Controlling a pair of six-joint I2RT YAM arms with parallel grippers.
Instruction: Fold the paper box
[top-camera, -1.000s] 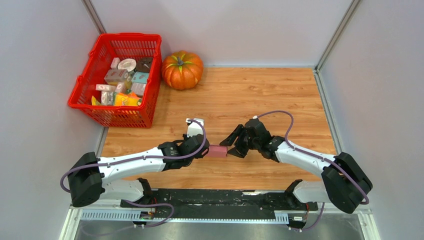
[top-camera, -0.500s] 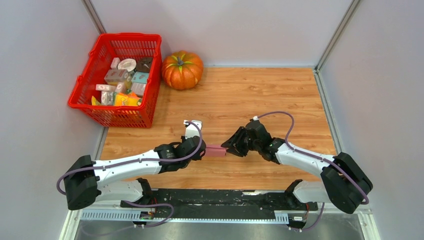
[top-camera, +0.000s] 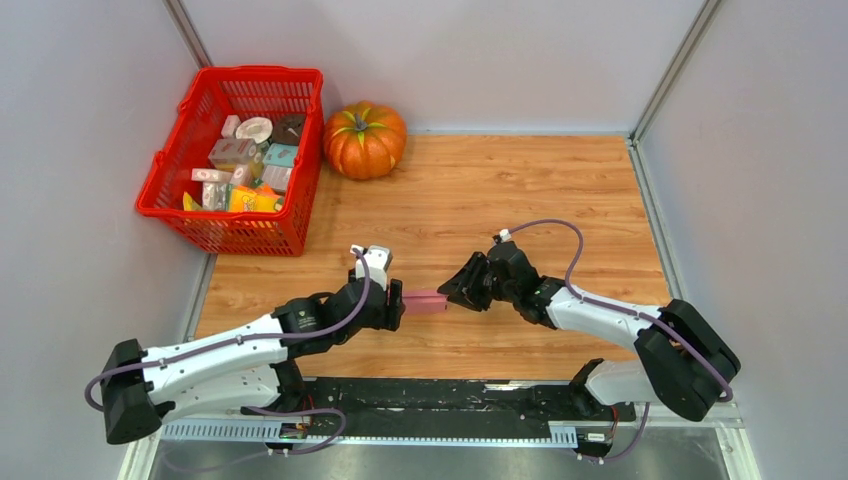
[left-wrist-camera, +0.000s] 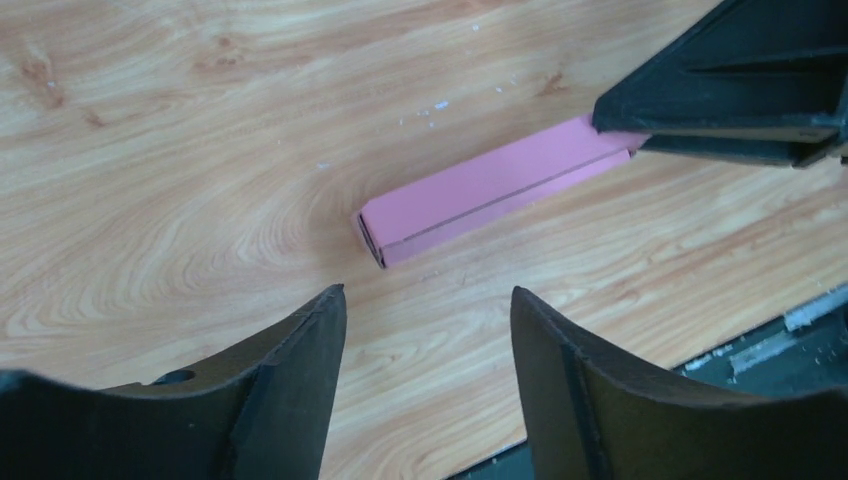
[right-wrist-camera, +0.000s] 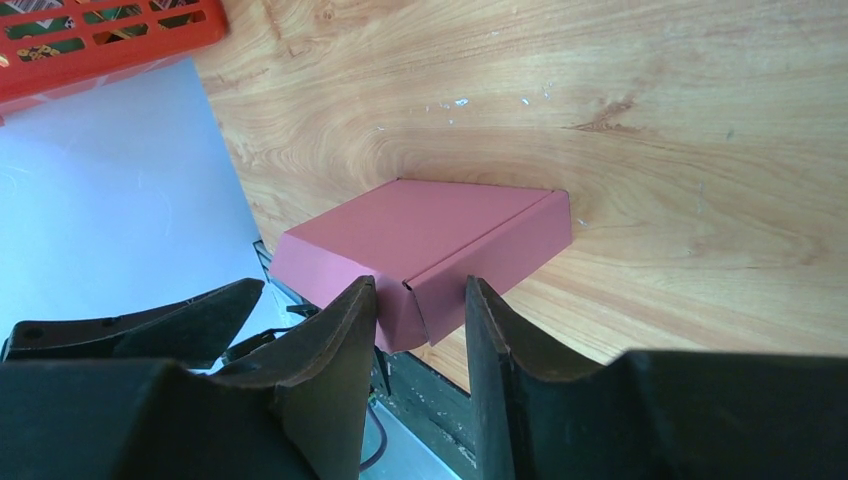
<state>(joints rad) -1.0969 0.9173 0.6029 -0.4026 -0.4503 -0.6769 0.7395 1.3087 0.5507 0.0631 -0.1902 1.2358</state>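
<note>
Only the right end effector (right-wrist-camera: 420, 300) pinches the paper box (right-wrist-camera: 430, 225).

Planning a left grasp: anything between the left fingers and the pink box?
Nothing visible. Only bare table lies between the open left fingers and the paper box at its near end. The right fingers pinch its far end, off that path.

The right pincer (right-wrist-camera: 415, 305) clamps the near end of the pink paper box (right-wrist-camera: 430, 225) above the table (right-wrist-camera: 620, 110).
</note>
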